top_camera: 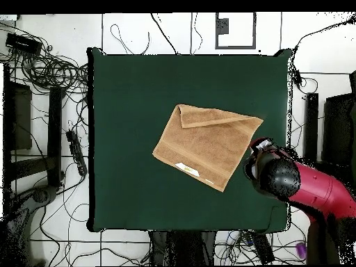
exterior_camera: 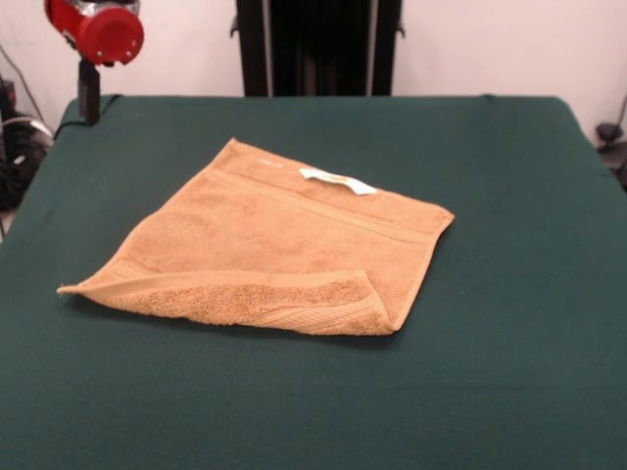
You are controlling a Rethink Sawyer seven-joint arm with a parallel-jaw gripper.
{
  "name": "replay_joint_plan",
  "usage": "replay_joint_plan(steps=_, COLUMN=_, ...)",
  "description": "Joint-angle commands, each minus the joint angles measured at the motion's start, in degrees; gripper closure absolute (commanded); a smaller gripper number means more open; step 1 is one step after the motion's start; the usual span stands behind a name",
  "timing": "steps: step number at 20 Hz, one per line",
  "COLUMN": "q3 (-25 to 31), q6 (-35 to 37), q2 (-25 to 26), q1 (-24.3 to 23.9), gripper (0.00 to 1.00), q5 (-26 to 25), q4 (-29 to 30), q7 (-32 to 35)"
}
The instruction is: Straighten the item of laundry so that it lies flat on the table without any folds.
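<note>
The towel lies near the middle of the green table. Its near edge is folded back over itself, a long flap at about 6 o'clock on the towel. Farther back, the white label sits at 12 o'clock. I think the unfolding has not begun. Next the claw must pinch that flap and pull it toward me. The red arm waits far off at 10 o'clock; I cannot tell if its claw is wide or closed.
</note>
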Motion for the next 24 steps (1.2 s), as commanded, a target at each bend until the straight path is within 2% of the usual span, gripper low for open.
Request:
replay_joint_plan(steps=1, q3=7.9, q6=3.1, q2=3.2, q1=1.9, gripper=1.0, q5=2.7, q4=-3.3, q7=0.1)
replay_joint_plan(steps=15, q3=5.0, q6=-2.6, q2=9.5, q1=5.6, gripper=1.0, q5=7.2, q4=-7.3, q7=7.8)
replay_joint_plan(steps=20, q3=1.5, q6=-4.8, q2=12.5, q1=9.0, gripper=1.0, q5=10.4, q4=-9.0, q7=12.3)
replay_joint_plan(steps=24, q3=2.3, q6=-6.4, q2=14.4, q1=8.8, gripper=1.0, q5=13.5, q4=-9.1, q7=12.1)
